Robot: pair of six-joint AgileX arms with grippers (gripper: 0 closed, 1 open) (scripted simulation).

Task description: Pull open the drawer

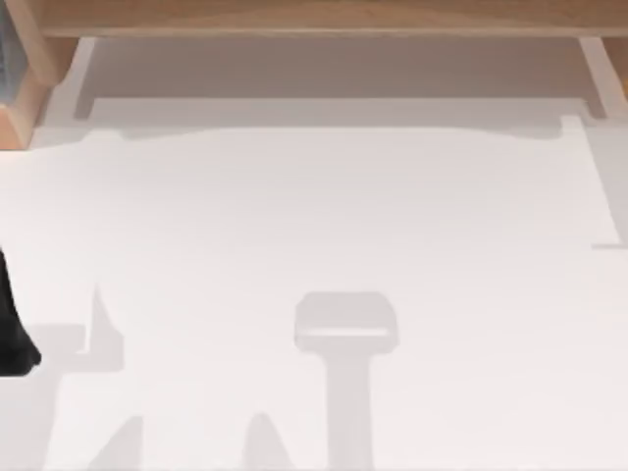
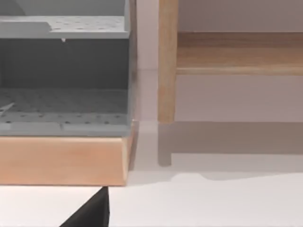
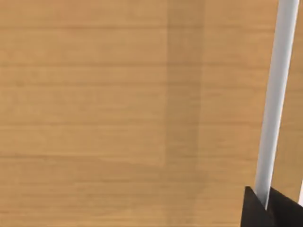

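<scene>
The drawer's light wooden front [image 3: 118, 113] is very close in the right wrist view. A slim white bar handle [image 3: 275, 85] runs across it. My right gripper [image 3: 267, 205] sits at that handle, a black finger on each side of the bar and tight against it. My left arm [image 1: 12, 339] stays at the table's left edge, away from the drawer. A black tip of my left gripper [image 2: 90, 215] hangs over the white table [image 1: 314, 226].
Wooden furniture [image 1: 324, 18] runs along the table's far edge. At the far left stands a wooden-based unit with grey perforated shelves [image 2: 64, 101], beside an upright wooden post [image 2: 166, 61]. Soft shadows lie on the white table surface.
</scene>
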